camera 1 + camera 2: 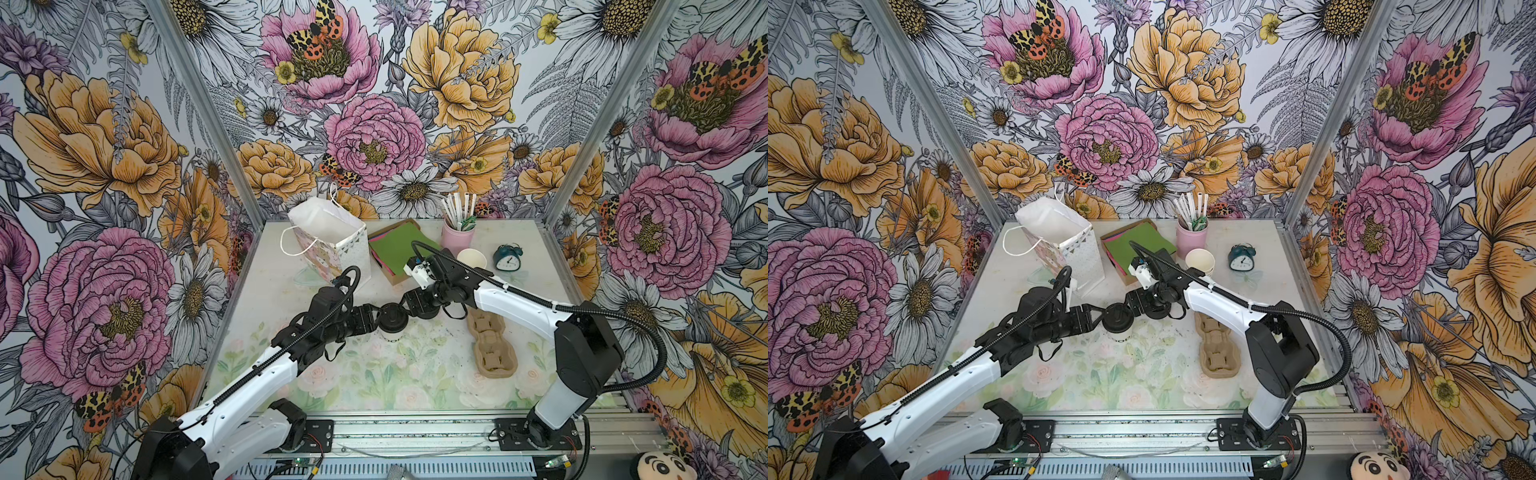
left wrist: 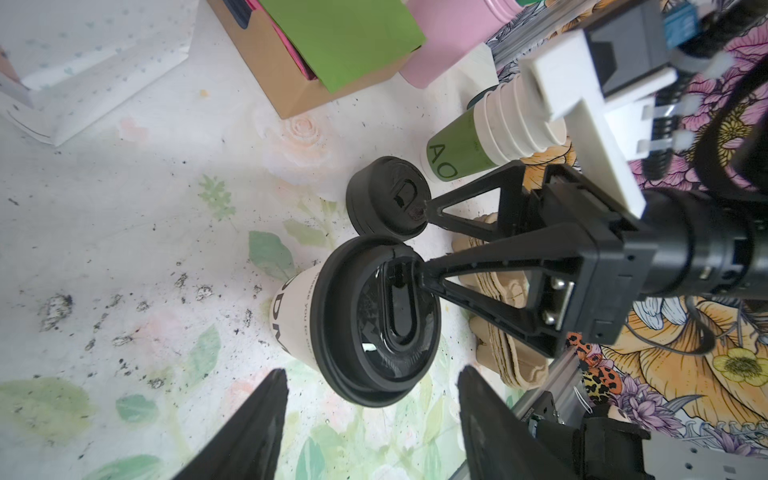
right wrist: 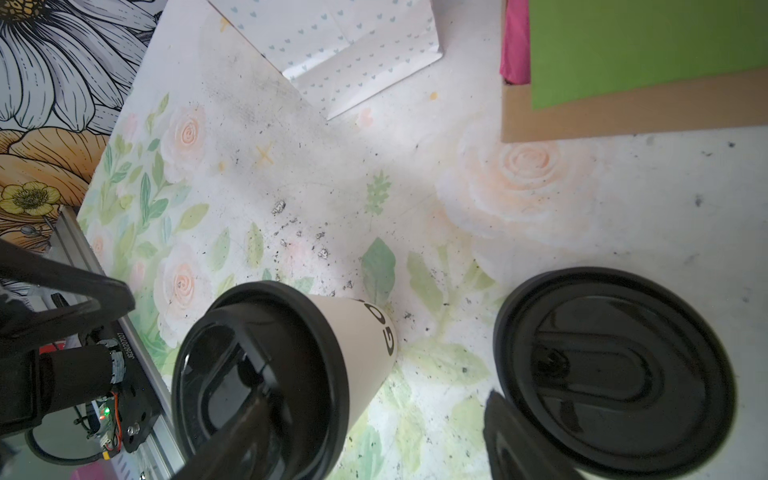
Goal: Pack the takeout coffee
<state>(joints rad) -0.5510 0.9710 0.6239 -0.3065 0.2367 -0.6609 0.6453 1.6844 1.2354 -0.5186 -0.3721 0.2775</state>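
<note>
From my station, the takeout coffee (image 1: 392,321) (image 1: 1117,321) stands on the bench (image 1: 415,374) with its black lid on, right between my two end effectors.

The left end effector (image 1: 376,318) (image 2: 372,372) is spread. In the left wrist view its two fingers (image 2: 266,419) flank the gap where the lid sits, just ahead of the tips. Bench shows on either side of the lid, so nothing is pinched.

The right end effector (image 1: 405,306) (image 2: 424,243) comes in from the opposite side, and it is spread as well. One of its fingertips (image 2: 424,276) sits against the top of the coffee's lid. The other reaches the edge of the pile of spare lids (image 2: 386,199) (image 3: 615,365), which lies just beside the coffee. Neither the cup nor the pile is clamped.

Behind the right end effector stands the stack of paper cups (image 1: 471,258) (image 2: 503,124). The box of coloured paper (image 1: 397,249) is near it. A cardboard cup carrier (image 1: 492,349) lies on the bench beside the right arm. Beyond the left end effector the gift bag (image 1: 351,253) stands open, apart from the coffee.
</note>
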